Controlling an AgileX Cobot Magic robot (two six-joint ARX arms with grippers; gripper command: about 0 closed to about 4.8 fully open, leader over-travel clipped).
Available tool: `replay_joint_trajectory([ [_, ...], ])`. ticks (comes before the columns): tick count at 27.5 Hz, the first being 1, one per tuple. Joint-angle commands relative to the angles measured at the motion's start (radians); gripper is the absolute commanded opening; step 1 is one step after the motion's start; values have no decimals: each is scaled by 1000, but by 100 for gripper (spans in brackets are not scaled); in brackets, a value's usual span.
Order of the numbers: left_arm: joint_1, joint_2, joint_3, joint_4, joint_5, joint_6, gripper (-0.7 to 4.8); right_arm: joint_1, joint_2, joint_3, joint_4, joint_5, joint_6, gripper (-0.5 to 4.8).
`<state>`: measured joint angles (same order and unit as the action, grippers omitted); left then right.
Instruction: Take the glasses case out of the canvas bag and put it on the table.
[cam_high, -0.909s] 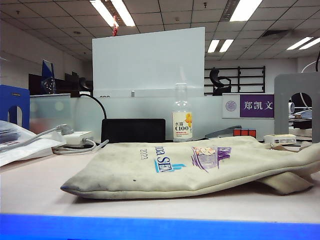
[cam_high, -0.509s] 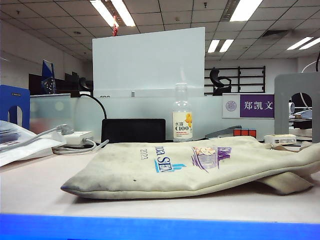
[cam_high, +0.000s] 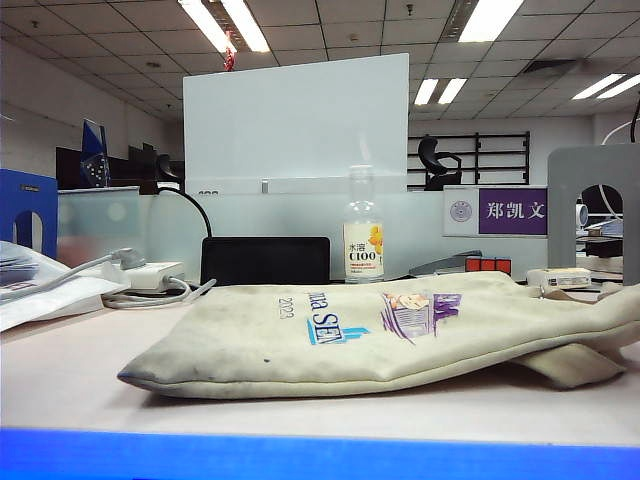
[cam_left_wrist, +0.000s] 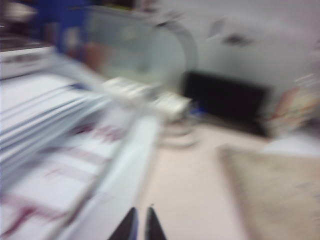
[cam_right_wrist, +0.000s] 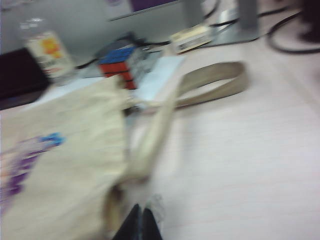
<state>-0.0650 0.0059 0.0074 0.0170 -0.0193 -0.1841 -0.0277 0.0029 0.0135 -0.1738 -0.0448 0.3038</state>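
The off-white canvas bag lies flat across the middle of the pale table, its blue lettering and purple print facing up. The glasses case is hidden in every view. Neither gripper shows in the exterior view. In the blurred right wrist view, my right gripper is shut and empty just above the table, beside the bag near its mouth. The bag's loop handle lies on the table beyond it. In the blurred left wrist view, my left gripper is shut and empty, with the bag's other end off to one side.
Behind the bag stand a drink bottle, a black box and a Rubik's cube. Papers and a white power strip with cables lie at the left. A grey stand rises at the right.
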Motion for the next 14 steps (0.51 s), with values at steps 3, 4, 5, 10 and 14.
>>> replay_joint_trajectory([
  [3,-48,174,107,141,42,-67,52,0,-1,67,19,-152,139,-1],
  [4,-57,237,136,170,49,-67,79,0,-1,77,22,-170,161,-1],
  [5,-68,310,169,202,66,-67,99,0,-1,91,23,-188,179,-1],
  [10,-176,867,505,318,204,-92,126,-2,-1,148,2,-221,210,-1],
  [14,-305,1286,918,212,398,-137,126,-5,0,204,-116,-219,212,-1],
])
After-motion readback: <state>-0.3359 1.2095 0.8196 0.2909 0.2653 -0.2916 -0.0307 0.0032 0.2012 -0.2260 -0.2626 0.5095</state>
